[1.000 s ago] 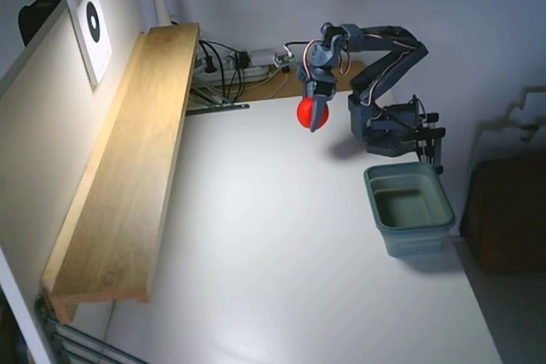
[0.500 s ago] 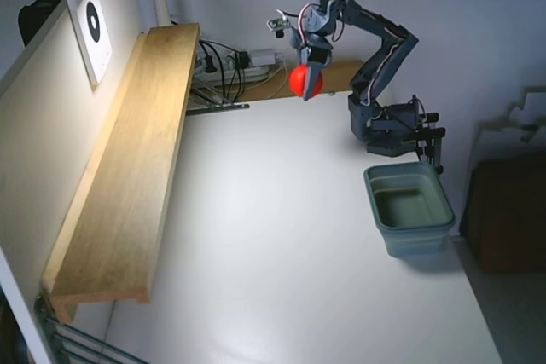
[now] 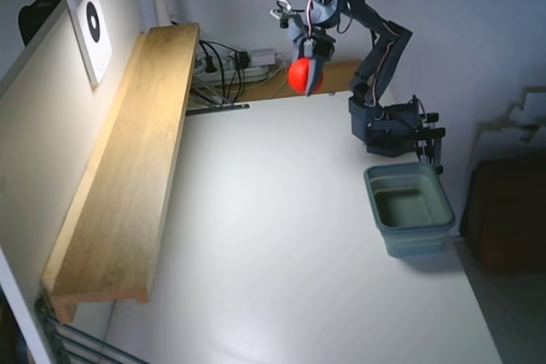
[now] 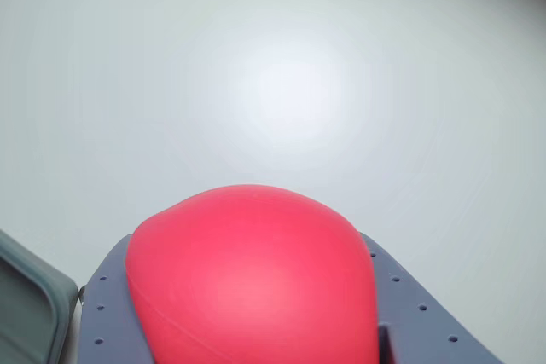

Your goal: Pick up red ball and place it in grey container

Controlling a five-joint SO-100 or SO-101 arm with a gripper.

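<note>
Nearest the wrist camera, the red ball (image 4: 252, 283) fills the lower middle of the wrist view, bulging between the grey-blue gripper (image 4: 256, 313) plates that show at roughly 7 and 5 o'clock of it. Its outline looks pinched out of round, with a faint seam low on its left side, so I judge it soft and hollow, light, and springy rather than stiff; the skin looks smooth and could slide if squeezed off-centre. The jaws are closed on it across its widest part, which seems the right place to hold: a grip nearer a pole would likely squirt it out. Nothing suggests it is fragile.

At the 8 o'clock corner of the wrist view a rim corner of the grey container (image 4: 30, 296) just enters the picture. Beyond the ball lies only the bare white table (image 4: 281, 83).

In the fixed view, the container (image 3: 409, 208) stands empty on the table (image 3: 273, 236) at about 4 o'clock from centre, just in front of the arm base (image 3: 392, 125). The ball (image 3: 304, 75) hangs clear of the table at about 12 o'clock, clamped in the gripper (image 3: 309, 70), well apart from the tub. A long wooden shelf (image 3: 128, 176) runs along the 9 o'clock side, and cables with a power strip (image 3: 243, 61) lie at the far edge.
</note>
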